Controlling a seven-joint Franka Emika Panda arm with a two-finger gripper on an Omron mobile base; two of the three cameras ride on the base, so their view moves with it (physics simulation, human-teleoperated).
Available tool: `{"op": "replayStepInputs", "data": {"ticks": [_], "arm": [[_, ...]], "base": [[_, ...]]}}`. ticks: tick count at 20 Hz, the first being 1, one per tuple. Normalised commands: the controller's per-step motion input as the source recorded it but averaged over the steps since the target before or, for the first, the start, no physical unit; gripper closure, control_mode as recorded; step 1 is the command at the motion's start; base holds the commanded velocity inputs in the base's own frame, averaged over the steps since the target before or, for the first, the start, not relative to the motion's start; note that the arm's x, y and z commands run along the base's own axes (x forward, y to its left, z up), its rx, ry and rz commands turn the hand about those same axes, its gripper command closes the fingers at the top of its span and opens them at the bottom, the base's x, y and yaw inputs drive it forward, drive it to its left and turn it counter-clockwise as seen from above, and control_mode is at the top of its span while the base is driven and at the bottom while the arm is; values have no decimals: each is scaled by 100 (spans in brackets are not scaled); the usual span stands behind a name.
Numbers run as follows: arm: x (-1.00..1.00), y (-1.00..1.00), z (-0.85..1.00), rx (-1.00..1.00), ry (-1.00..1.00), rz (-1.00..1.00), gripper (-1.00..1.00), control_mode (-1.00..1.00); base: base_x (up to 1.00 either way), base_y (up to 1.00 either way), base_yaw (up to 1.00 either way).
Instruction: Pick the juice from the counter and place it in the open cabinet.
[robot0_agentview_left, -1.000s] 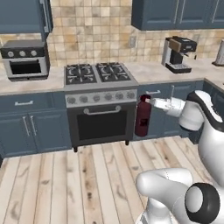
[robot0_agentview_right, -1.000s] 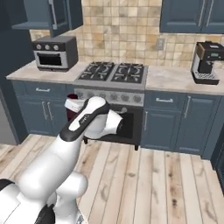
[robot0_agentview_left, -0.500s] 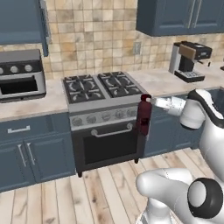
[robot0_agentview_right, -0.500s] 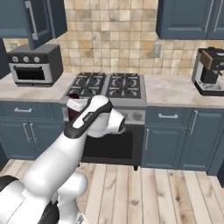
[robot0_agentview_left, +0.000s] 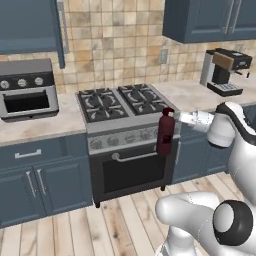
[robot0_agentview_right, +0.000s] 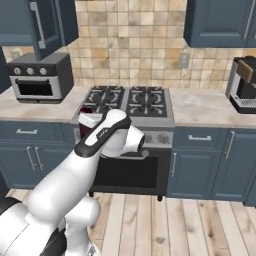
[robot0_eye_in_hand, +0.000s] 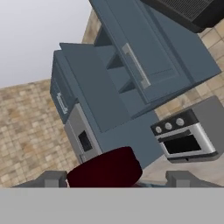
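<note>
- The slim dark maroon juice bottle (robot0_agentview_left: 165, 133) hangs upright in the air before the black-doored stove (robot0_agentview_left: 131, 160), off any counter, so it won't tip in transit.
- The end effector (robot0_agentview_left: 176, 119) clamps it from the side near the neck, though the fingers are hard to make out.
- The slate-blue open wall cabinet (robot0_eye_in_hand: 114, 83) lies ahead in the hand view, above the grey toaster oven (robot0_eye_in_hand: 189, 132), probably the aim.

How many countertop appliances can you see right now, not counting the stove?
2. A toaster oven sits on the counter left of the stove, below the open cabinet. A coffee machine stands on the counter to the right. Others may be out of frame.
</note>
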Motion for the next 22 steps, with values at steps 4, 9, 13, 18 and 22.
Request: {"op": "replayStepInputs", "data": {"ticks": [4, 9, 13, 18, 22], "arm": [[0, 0, 0, 0, 0, 0, 100, 100], [0, 0, 0, 0, 0, 0, 100, 100], [0, 0, 0, 0, 0, 0, 100, 100], [0, 0, 0, 0, 0, 0, 100, 100], [0, 0, 0, 0, 0, 0, 100, 100]], "base": [[0, 100, -3], [24, 92, -5], [94, 56, -24], [100, 72, -23], [3, 60, -1]]}}
